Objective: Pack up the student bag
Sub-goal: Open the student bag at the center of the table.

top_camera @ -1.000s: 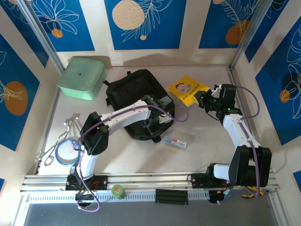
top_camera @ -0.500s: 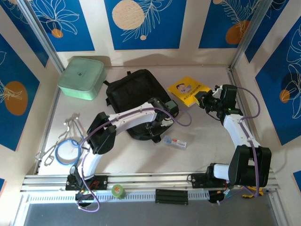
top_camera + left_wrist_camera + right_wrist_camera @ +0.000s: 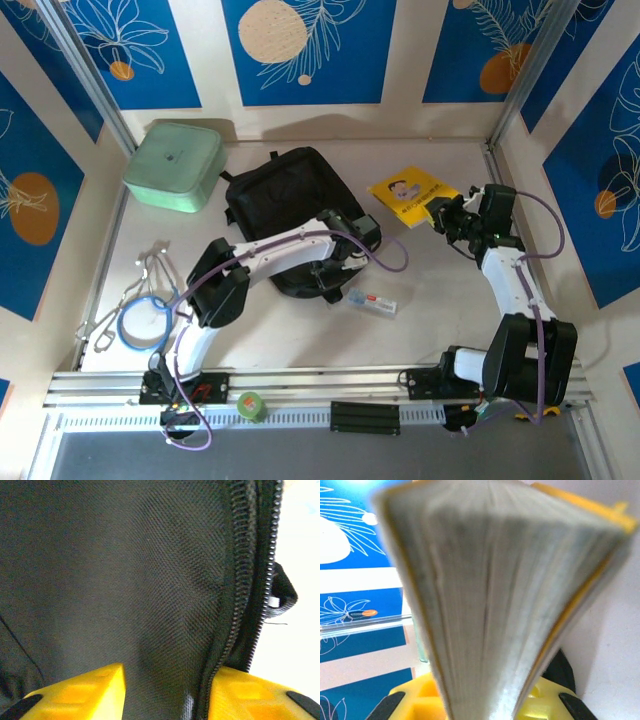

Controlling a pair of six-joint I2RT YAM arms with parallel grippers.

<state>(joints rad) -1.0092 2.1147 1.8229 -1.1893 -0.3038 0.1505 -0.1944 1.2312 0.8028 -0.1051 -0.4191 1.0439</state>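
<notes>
At centre, student bag (image 3: pixel 285 195) flat, long axis diagonal

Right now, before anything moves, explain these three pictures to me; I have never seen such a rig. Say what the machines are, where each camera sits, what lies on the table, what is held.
These are two robot arms bolted to a table, each ending in a two-finger gripper. The wide picture looks down from above and behind them; the two close-ups come from cameras on the wrists. On the table lie a black bag, a green box and a clear packet. The right gripper is shut on a yellow book; its wrist picture shows the page edges. The left gripper is at the bag's near edge, its fingers either side of fabric by the zipper; whether they pinch it, I cannot tell.
</notes>
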